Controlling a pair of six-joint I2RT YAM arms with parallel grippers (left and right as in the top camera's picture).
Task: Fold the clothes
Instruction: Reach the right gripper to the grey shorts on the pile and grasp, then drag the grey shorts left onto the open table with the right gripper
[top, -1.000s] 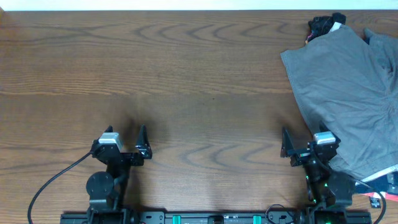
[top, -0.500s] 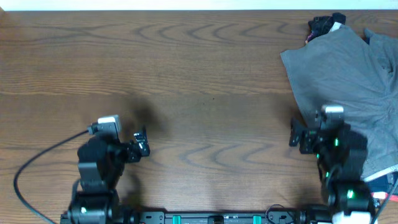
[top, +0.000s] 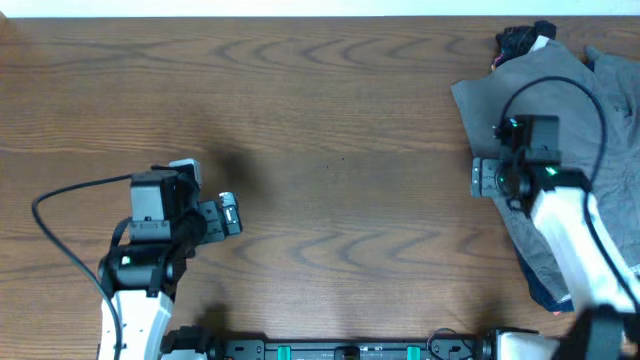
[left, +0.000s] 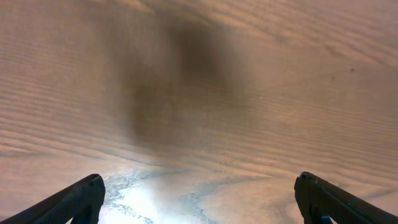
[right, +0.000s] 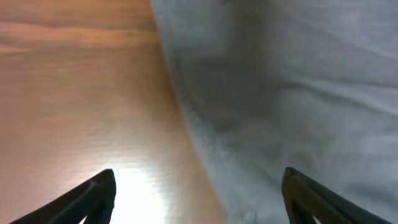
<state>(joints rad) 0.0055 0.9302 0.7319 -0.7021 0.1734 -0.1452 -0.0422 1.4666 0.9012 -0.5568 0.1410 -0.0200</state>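
The olive-grey shorts (top: 560, 105) lie spread at the table's right side, running off the right edge of the overhead view. My right gripper (top: 487, 178) is open and empty, hovering over the shorts' left edge. In the right wrist view the grey cloth (right: 298, 93) fills the right half, its edge running between the open fingers (right: 199, 193). My left gripper (top: 228, 214) is open and empty over bare wood at the left. The left wrist view shows only wood between its fingers (left: 200, 198).
A dark bundle with a pale tag (top: 525, 40) lies at the shorts' far corner. More cloth edges (top: 612, 60) show at the far right. The wooden table (top: 330, 120) stretches between the two arms.
The right gripper has come down and reached forward. The right gripper moved up the table onto the shorts' left edge. The left gripper shifted slightly.
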